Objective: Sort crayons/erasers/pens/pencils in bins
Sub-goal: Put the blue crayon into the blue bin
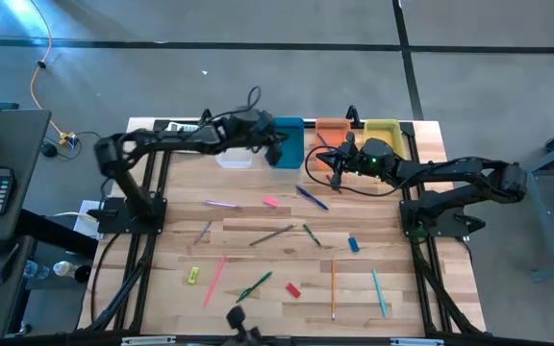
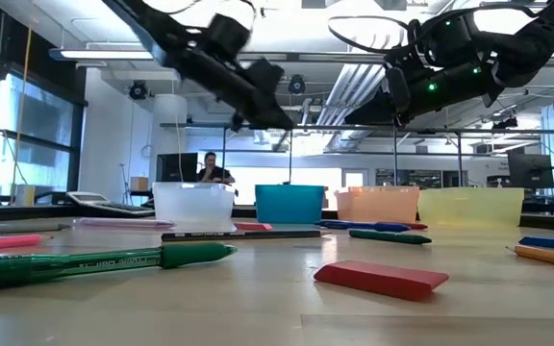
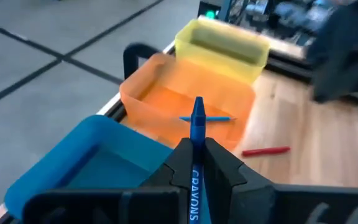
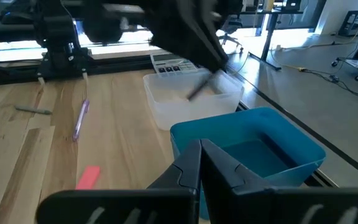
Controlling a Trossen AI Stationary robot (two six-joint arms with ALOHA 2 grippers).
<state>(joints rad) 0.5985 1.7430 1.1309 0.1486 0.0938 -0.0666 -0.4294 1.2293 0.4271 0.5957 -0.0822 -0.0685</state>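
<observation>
Left arm reaches across the far side of the table, its left gripper (image 1: 279,154) hanging in the air with the fingers (image 3: 219,163) pinched tight on a blue crayon (image 3: 197,127) that sticks out past the tips. Right arm stretches in from the other side, and the right gripper (image 1: 338,165) hovers close by, fingers (image 4: 219,163) pressed together, nothing between them.

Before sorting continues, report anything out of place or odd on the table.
Nothing is spilled or damaged. The only oddity: a calculator lies at the table edge beside the clear bin, fitting none of the sorted kinds.
</observation>
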